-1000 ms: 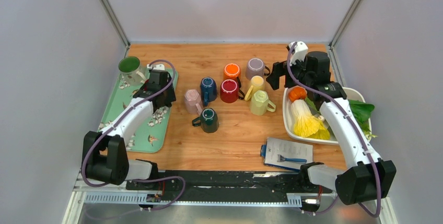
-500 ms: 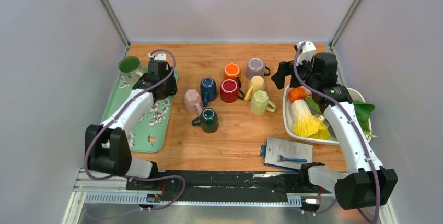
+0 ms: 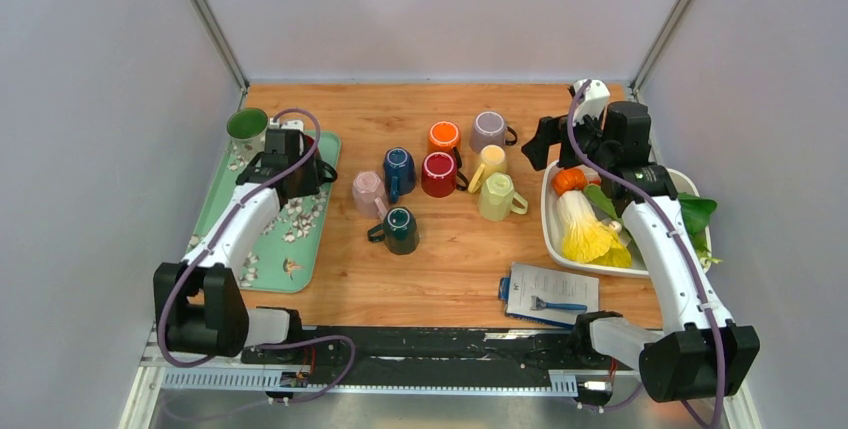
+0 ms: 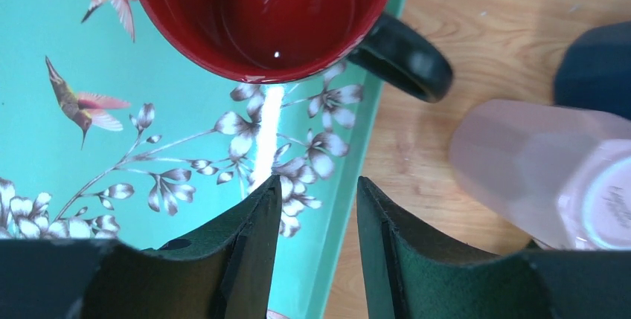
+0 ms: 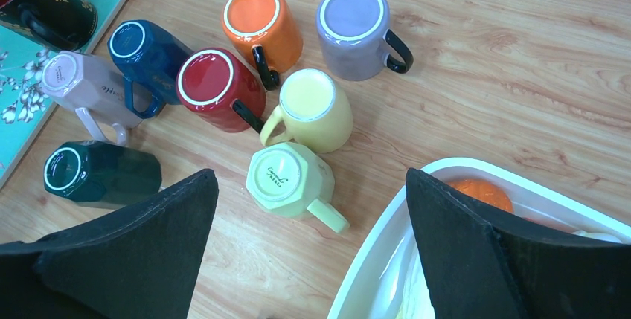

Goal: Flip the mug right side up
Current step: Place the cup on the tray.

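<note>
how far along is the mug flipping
Done: a green-lined mug and a black mug with red inside stand upright on the teal floral tray. In hand: nothing; both arms' jaws are open and empty. Left: eight ceramic mugs sit base-up on the wooden table, from the pink one to the pale green one.

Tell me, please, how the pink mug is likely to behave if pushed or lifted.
The pink mug looks like glazed ceramic: probably rigid, slick and chippable. Standing rim-down on the table, it should slide rather than roll.
</note>
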Motion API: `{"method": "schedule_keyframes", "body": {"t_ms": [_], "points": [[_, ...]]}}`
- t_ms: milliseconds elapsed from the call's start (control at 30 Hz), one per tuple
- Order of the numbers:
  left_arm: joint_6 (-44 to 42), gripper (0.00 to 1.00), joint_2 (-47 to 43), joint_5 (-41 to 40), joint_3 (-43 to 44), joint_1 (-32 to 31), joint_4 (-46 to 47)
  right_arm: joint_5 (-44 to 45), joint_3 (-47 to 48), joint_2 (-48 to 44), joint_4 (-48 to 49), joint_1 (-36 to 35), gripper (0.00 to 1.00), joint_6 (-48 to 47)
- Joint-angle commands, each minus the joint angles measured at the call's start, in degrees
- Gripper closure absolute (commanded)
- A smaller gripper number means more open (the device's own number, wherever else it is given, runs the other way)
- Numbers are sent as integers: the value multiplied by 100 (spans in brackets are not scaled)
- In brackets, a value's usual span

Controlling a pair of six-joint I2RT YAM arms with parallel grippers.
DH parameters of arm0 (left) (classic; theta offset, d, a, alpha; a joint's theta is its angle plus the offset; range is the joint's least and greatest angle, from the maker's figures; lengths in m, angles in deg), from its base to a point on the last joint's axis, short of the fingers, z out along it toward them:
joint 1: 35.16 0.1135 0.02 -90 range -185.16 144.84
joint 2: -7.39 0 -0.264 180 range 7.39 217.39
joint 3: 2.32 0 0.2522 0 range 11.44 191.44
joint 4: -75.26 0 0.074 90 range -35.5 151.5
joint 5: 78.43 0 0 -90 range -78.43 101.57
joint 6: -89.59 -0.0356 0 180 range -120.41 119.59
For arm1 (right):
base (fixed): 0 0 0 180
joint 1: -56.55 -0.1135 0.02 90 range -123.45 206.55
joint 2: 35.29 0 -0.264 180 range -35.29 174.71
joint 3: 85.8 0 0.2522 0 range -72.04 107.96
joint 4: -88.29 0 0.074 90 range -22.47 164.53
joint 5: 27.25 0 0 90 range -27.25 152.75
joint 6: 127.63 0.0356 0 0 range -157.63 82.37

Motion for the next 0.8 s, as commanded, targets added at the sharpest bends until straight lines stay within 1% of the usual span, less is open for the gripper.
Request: {"method": "schedule_keyframes", "body": {"t_ms": [0,133,233,300,467,667,767], "points": [[-380,49,511,101,77,196,-70,-126,52,-130,169,17,0,100],[-814,44,824,-156,132,247,316,-105,-6,-209,171,37,0,99],[-1150,34,1074,-339,201,250,652,-109,-43,-246,164,64,0,99],[-1336,32,1299,-479,298,258,795,-114,-65,-256,178,92,0,100],[-1625,32,1816,-537,568,261,1157,-141,-66,-282,166,157,0,104],[-1458,35,2449,-607,1195,278,1252,-149,-64,-309,147,230,0,100],[-1440,35,2747,-648,1432,274,1275,-161,-64,-309,129,262,0,104]]}}
